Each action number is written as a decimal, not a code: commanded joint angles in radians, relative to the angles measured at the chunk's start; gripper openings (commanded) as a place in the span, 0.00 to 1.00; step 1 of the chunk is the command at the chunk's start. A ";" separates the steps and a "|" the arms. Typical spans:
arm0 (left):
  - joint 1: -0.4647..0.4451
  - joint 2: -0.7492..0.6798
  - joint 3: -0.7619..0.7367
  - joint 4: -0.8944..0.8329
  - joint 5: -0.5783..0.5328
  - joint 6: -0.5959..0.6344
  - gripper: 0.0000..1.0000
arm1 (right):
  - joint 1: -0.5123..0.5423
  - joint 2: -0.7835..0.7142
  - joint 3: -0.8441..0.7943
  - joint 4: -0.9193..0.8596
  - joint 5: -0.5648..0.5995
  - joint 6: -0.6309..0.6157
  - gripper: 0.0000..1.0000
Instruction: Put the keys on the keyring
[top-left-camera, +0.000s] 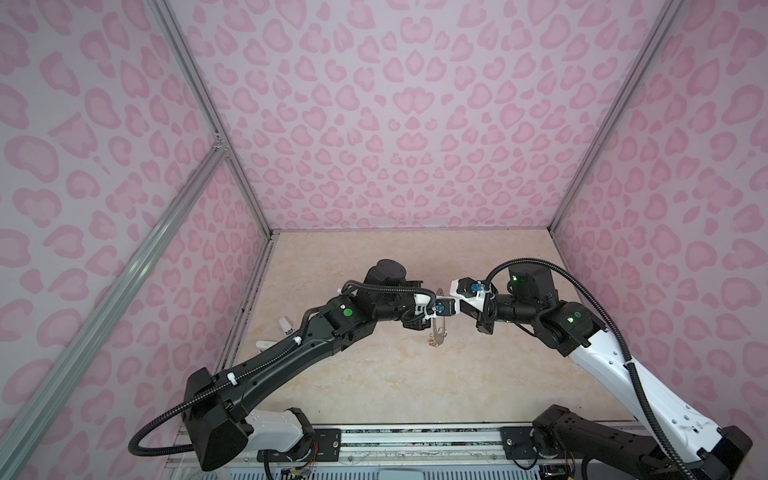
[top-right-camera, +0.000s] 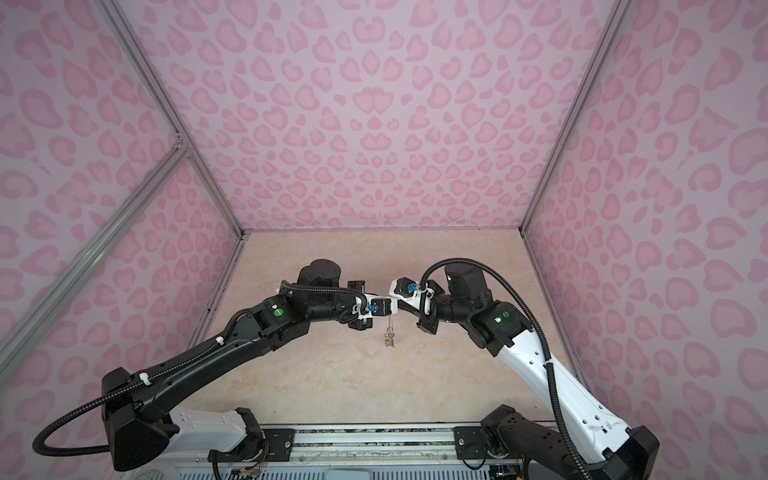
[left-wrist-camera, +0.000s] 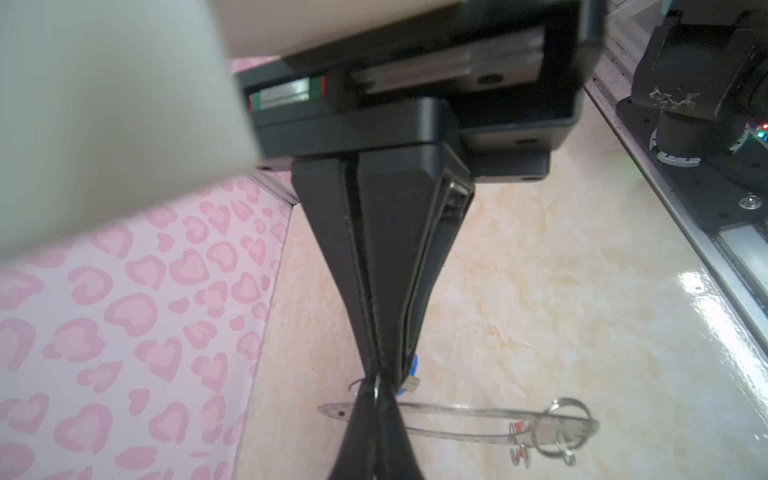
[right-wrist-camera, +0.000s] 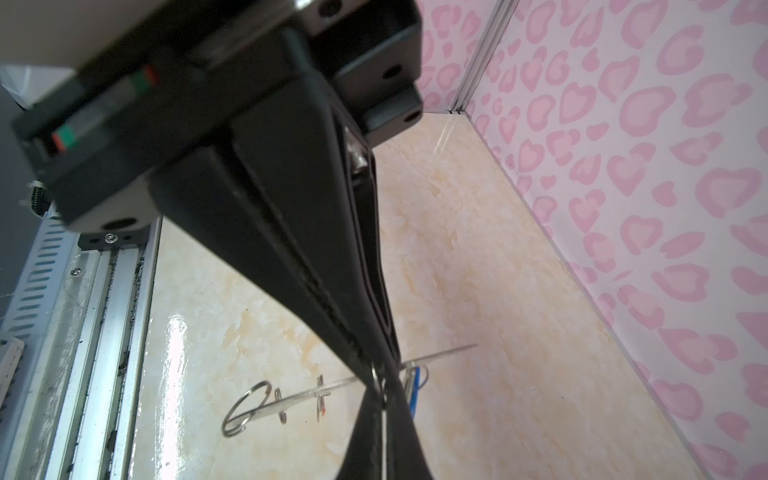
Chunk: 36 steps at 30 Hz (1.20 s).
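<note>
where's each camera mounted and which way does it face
Both top views: high at the front, facing down and back over the table; left arm and right arm show.
Left wrist: on the left arm, facing along the shut left gripper toward the right arm's base.
Right wrist: on the right arm, facing the opposite way along the shut right gripper.
Shared: both wrist views show the keyring, the blue tag and both fingertip pairs meeting.
</note>
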<state>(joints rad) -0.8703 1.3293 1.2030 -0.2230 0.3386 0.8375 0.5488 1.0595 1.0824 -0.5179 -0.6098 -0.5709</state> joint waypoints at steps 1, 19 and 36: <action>0.005 -0.016 -0.009 0.053 0.036 -0.032 0.03 | 0.004 -0.023 -0.024 0.066 0.029 -0.004 0.20; 0.142 -0.064 -0.146 0.443 0.306 -0.385 0.03 | 0.049 -0.123 -0.210 0.394 0.160 0.094 0.34; 0.143 -0.064 -0.173 0.544 0.289 -0.454 0.03 | 0.044 -0.106 -0.239 0.530 0.172 0.202 0.21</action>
<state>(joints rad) -0.7269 1.2758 1.0344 0.2409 0.6281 0.4007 0.5945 0.9459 0.8448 -0.0273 -0.4236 -0.3962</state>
